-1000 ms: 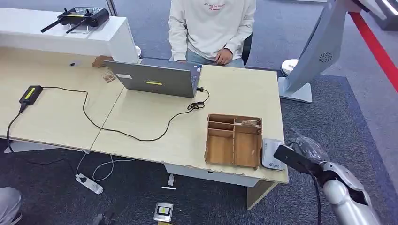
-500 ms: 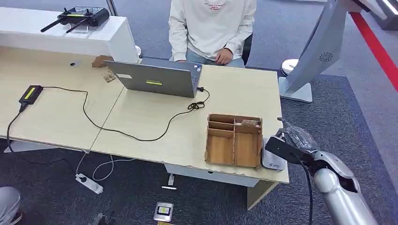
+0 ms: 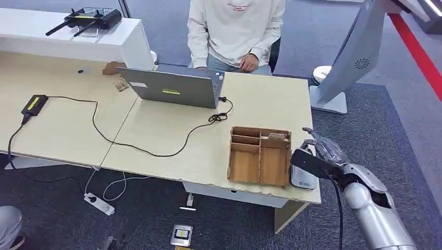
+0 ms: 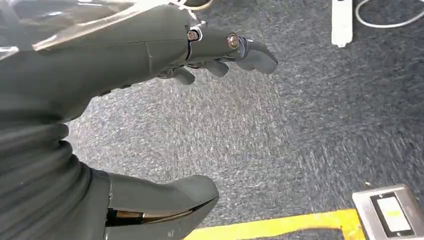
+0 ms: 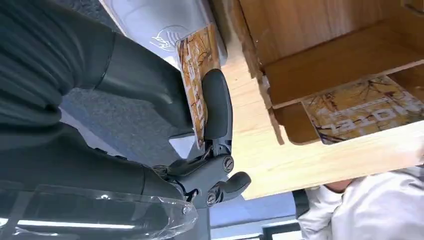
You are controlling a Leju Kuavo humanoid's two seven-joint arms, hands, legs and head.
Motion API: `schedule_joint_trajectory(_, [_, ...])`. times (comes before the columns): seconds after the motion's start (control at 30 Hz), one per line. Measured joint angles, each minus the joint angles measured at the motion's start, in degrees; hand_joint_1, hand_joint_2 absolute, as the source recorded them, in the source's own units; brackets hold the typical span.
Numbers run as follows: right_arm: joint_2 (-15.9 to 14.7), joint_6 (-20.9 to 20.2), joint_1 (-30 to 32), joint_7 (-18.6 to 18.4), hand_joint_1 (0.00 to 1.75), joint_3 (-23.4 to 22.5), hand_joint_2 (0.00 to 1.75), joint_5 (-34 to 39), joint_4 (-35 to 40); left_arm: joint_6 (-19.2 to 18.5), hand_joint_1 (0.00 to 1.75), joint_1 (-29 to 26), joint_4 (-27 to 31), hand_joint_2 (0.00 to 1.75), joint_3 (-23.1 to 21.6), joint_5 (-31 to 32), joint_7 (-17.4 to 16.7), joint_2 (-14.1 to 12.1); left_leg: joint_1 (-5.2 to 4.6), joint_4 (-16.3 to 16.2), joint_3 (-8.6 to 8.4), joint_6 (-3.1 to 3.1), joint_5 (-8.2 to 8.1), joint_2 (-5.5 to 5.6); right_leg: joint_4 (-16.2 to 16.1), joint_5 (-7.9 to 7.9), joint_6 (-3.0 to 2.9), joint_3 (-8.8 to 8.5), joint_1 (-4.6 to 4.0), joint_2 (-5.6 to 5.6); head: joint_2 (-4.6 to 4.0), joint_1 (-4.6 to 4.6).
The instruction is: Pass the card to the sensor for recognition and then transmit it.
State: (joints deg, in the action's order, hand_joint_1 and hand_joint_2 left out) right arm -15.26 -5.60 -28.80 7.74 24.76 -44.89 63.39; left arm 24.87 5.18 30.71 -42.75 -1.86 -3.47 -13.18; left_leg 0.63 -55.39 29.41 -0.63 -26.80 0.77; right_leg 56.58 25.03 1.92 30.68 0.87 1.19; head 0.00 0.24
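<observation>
My right hand (image 3: pixel 316 156) hovers over the desk's right front corner and pinches an orange patterned card (image 5: pixel 196 75) between thumb and finger. Right under it lies the white card sensor (image 3: pixel 302 176), whose pale top (image 5: pixel 160 25) shows beside the card in the right wrist view. Beside the sensor stands a wooden compartment box (image 3: pixel 259 155); another patterned card (image 5: pixel 362 107) lies in one of its slots. My left hand (image 4: pixel 150 100) hangs over grey carpet with its fingers apart and nothing in them.
A person in a white sweatshirt (image 3: pixel 234 31) sits behind the desk at a grey laptop (image 3: pixel 174 87). A black cable (image 3: pixel 130 143) runs across the desk top (image 3: pixel 156 130). A white kiosk stand (image 3: pixel 344 62) rises at the right; a power strip (image 3: pixel 99 204) lies on the carpet.
My right hand has moved left and forward with the card, from beyond the desk's corner to over the white sensor.
</observation>
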Motion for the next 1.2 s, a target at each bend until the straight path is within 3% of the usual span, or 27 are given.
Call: schedule_joint_trajectory(1.2, [0.2, 0.0, -0.3, 0.1, 1.75, 1.3, 1.75, 0.1, -1.9, 0.3, 0.00, -0.2, 0.3, 1.75, 1.0, 0.3, -0.1, 0.5, -0.01, 0.0, 0.01, 0.00, 0.00, 0.00, 0.0, 0.00, 0.00, 0.01, 0.00, 0.00, 0.00, 0.00])
